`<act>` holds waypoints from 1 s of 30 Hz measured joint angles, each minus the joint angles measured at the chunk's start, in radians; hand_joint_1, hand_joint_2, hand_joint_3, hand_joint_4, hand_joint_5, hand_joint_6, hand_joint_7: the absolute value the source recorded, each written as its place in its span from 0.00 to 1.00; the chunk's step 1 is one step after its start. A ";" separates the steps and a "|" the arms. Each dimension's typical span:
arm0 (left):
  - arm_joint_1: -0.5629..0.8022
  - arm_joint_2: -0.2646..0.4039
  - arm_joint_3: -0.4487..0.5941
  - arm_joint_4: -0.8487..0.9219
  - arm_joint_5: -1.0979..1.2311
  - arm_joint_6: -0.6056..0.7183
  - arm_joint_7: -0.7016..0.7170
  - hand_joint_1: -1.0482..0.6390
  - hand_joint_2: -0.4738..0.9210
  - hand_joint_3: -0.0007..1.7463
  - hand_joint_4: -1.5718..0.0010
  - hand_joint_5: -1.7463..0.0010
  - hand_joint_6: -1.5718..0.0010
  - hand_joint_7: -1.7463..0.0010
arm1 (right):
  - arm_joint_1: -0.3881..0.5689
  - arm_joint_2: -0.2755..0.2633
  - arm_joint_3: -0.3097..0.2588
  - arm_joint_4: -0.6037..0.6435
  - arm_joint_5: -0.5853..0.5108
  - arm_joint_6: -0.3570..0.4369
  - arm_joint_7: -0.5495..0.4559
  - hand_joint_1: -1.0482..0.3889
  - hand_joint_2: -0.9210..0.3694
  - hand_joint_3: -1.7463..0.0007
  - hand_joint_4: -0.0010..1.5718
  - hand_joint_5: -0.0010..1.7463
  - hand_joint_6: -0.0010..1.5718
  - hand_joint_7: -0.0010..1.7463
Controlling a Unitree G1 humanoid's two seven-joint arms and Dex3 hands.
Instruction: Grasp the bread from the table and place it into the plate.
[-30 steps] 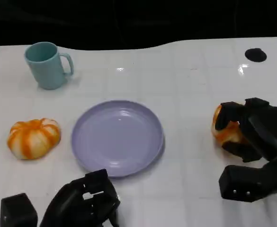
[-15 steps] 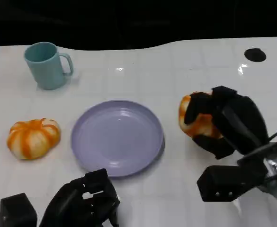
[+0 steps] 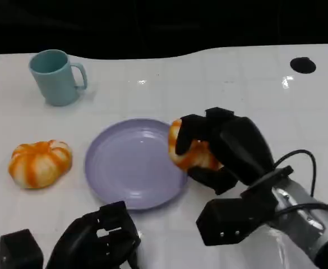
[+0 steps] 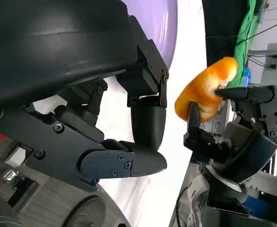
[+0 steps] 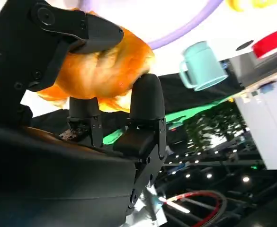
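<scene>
Orange bread (image 3: 189,152) is up in the right hand (image 3: 222,150), fingers wrapped tight around it, over the purple plate's (image 3: 130,168) right edge. Grabbing looks done; setting it down is left. Left hand (image 3: 99,238) sits curled, holding nothing.

The plate (image 3: 131,168) lies in the middle of the surface (image 3: 236,89) with its whole inner face bare and nothing upon it. The right hand (image 3: 220,148) holds the bread (image 3: 187,154) over the plate's right rim, so that edge is taken up. The left hand (image 3: 99,238) rests with curled fingers just beside the near rim, blocking the way in from the near left. A striped bun (image 3: 39,162) sits near the plate's left side, with bare surface between them. A teal mug (image 3: 56,77) stands well apart at the far left. Right of the plate and beyond it the surface lies bare as far as a small black hole (image 3: 303,65)
</scene>
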State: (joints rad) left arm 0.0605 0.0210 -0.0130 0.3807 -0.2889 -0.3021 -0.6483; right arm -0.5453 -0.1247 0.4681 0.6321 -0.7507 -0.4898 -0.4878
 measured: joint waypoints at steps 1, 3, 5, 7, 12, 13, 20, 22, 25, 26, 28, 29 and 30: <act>0.001 0.000 0.000 -0.002 0.000 0.000 0.000 0.27 0.83 0.36 0.49 0.00 0.51 0.18 | -0.003 0.009 0.006 0.002 0.000 0.000 0.000 0.67 0.54 0.21 0.64 1.00 0.49 0.98; 0.003 0.000 -0.001 -0.004 0.000 0.001 0.000 0.27 0.83 0.36 0.49 0.00 0.51 0.18 | -0.010 0.032 0.013 0.012 0.000 0.001 0.001 0.67 0.54 0.20 0.64 1.00 0.48 1.00; 0.005 0.000 -0.002 -0.004 0.000 0.001 0.000 0.27 0.83 0.36 0.49 0.00 0.51 0.18 | -0.023 0.058 0.015 0.032 0.000 0.003 -0.002 0.68 0.54 0.20 0.64 1.00 0.48 1.00; 0.006 0.000 -0.004 -0.004 0.000 0.001 0.000 0.27 0.82 0.37 0.49 0.00 0.51 0.18 | -0.039 0.083 0.018 0.056 0.000 0.005 -0.009 0.68 0.54 0.20 0.63 1.00 0.48 1.00; 0.007 0.000 -0.006 -0.006 0.000 0.004 0.000 0.27 0.81 0.38 0.49 0.00 0.51 0.18 | -0.078 0.134 0.022 0.116 0.000 0.007 -0.027 0.68 0.51 0.20 0.61 0.99 0.52 0.86; 0.007 0.000 -0.008 -0.007 0.000 0.004 0.000 0.27 0.81 0.38 0.49 0.00 0.51 0.17 | -0.082 0.142 0.024 0.126 0.000 0.007 -0.028 0.68 0.51 0.22 0.60 0.96 0.56 0.75; 0.007 0.001 -0.012 -0.015 0.011 0.006 0.010 0.26 0.81 0.39 0.49 0.00 0.52 0.17 | -0.093 0.154 0.031 0.132 0.005 0.018 0.032 0.56 0.34 0.54 0.35 0.45 0.48 0.10; 0.007 0.001 -0.012 -0.016 0.011 0.006 0.010 0.27 0.80 0.39 0.49 0.00 0.52 0.17 | -0.094 0.147 0.033 0.126 0.010 0.029 0.096 0.50 0.25 0.66 0.23 0.32 0.37 0.02; 0.007 0.001 -0.012 -0.016 0.010 0.006 0.009 0.27 0.80 0.39 0.49 0.00 0.52 0.17 | -0.094 0.131 0.041 0.104 0.033 0.037 0.204 0.41 0.05 0.90 0.07 0.28 0.24 0.00; 0.007 0.001 -0.012 -0.016 0.010 0.006 0.009 0.27 0.80 0.40 0.49 0.00 0.52 0.17 | -0.093 0.126 0.042 0.092 0.041 0.041 0.238 0.39 0.03 0.92 0.04 0.28 0.21 0.00; 0.007 0.001 -0.012 -0.016 0.010 0.006 0.009 0.26 0.80 0.40 0.49 0.00 0.52 0.16 | -0.092 0.116 0.044 0.065 0.060 0.053 0.305 0.35 0.01 0.93 0.01 0.26 0.18 0.00; 0.007 0.001 -0.012 -0.016 0.010 0.006 0.009 0.26 0.80 0.40 0.49 0.00 0.52 0.16 | -0.090 0.110 0.046 0.049 0.065 0.061 0.332 0.34 0.00 0.92 0.00 0.25 0.18 0.00; 0.007 0.001 -0.012 -0.016 0.010 0.006 0.009 0.26 0.80 0.41 0.49 0.00 0.52 0.16 | -0.086 0.104 0.047 0.034 0.068 0.066 0.351 0.33 0.00 0.92 0.00 0.25 0.17 0.00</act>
State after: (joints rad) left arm 0.0677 0.0216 -0.0251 0.3650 -0.2788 -0.2964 -0.6389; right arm -0.6316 -0.0207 0.5154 0.6660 -0.6832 -0.4240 -0.1365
